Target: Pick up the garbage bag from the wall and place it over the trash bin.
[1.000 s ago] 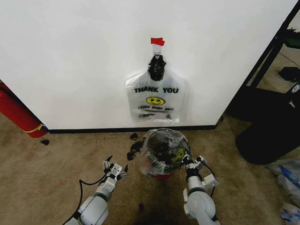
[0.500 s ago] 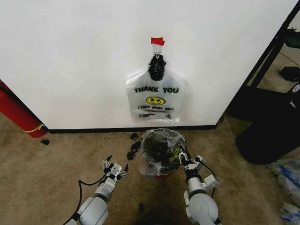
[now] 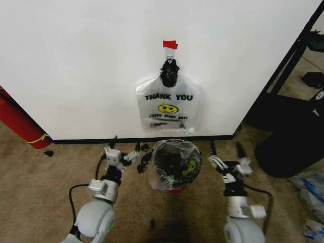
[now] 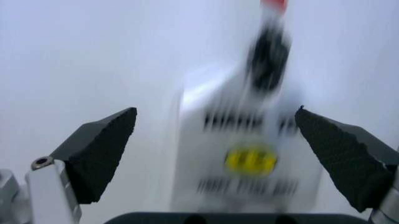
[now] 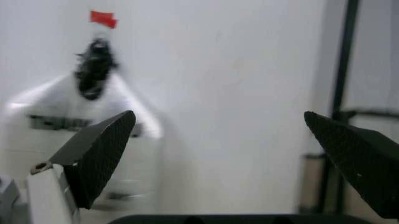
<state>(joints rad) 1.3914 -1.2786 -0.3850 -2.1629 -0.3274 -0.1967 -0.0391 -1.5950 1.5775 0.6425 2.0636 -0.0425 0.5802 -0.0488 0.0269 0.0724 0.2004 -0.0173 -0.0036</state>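
Note:
The garbage bag, thin, wrinkly and see-through with a yellow smiley, is draped over the rim of the small black trash bin, whose red base shows below. The bin stands on the carpet just in front of the white wall. My left gripper is open to the left of the bin, apart from the bag. My right gripper is open to its right, also clear of it. Both wrist views look between open fingers at the wall.
A smooth white THANK YOU bag hangs on the wall from a hook under red tape. A red fire extinguisher leans at the left. Black scraps lie beside the bin. Dark furniture and plastic bags stand at the right.
My right gripper has let go of the bag's rim and swung right, away from the bin. The left gripper has risen. The bag stays over the bin.

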